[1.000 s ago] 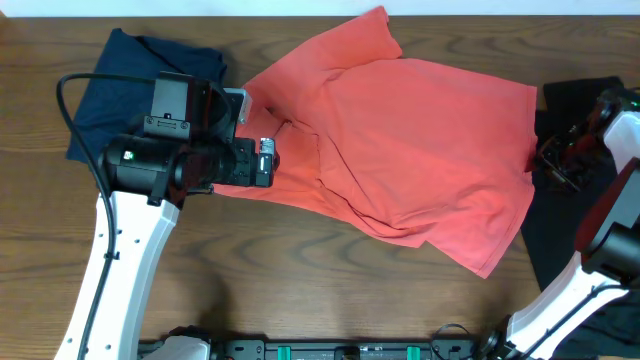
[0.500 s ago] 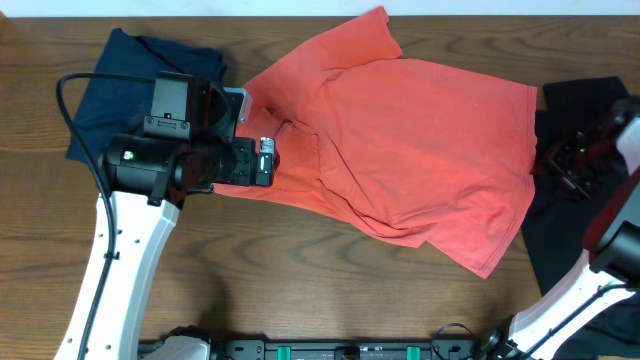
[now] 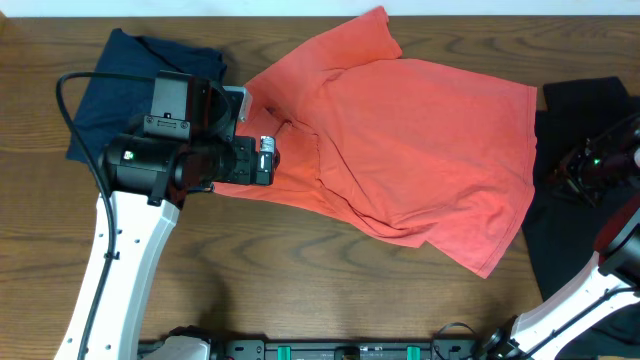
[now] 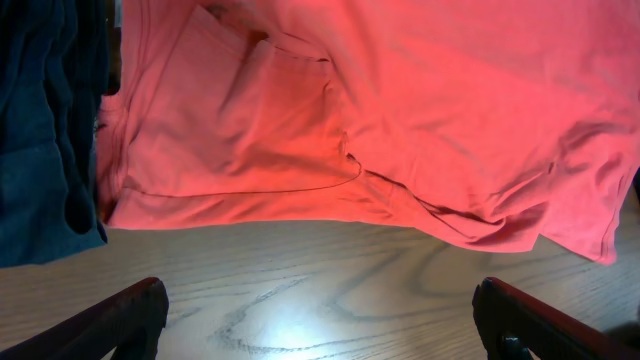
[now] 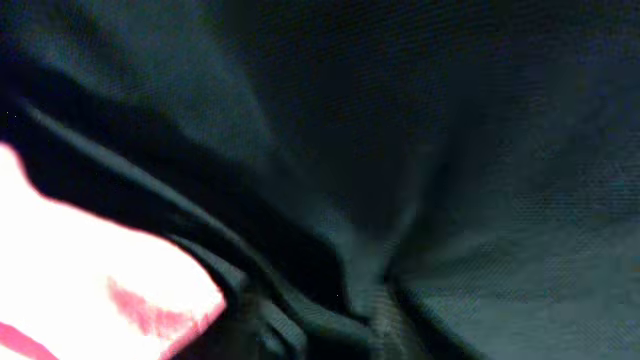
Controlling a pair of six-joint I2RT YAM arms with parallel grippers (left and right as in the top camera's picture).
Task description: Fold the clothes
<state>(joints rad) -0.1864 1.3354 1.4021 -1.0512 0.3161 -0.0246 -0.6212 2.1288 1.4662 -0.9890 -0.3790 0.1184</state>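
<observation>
The coral-red T-shirt [image 3: 420, 150] lies spread and wrinkled across the middle of the table, with one sleeve pointing to the far edge. My left gripper [image 3: 265, 160] hovers over the shirt's left hem. In the left wrist view the left gripper [image 4: 325, 325] is wide open above bare wood, with the shirt [image 4: 380, 110] just beyond its fingertips [image 4: 130, 315]. A dark navy garment [image 3: 120, 80] lies at the far left. My right gripper [image 3: 585, 168] is down on a black garment [image 3: 570, 110] at the right edge. Black cloth [image 5: 450, 150] fills the right wrist view and hides its fingers.
The wooden table [image 3: 300, 270] shows bare in front of the shirt. The left arm's white link [image 3: 120, 270] crosses the near left part. A strip of the coral shirt [image 5: 90, 290] shows at the lower left of the right wrist view.
The right gripper has moved rightward and slightly nearer, away from the shirt's right edge and onto the black garment. The left arm and the shirt have not moved.
</observation>
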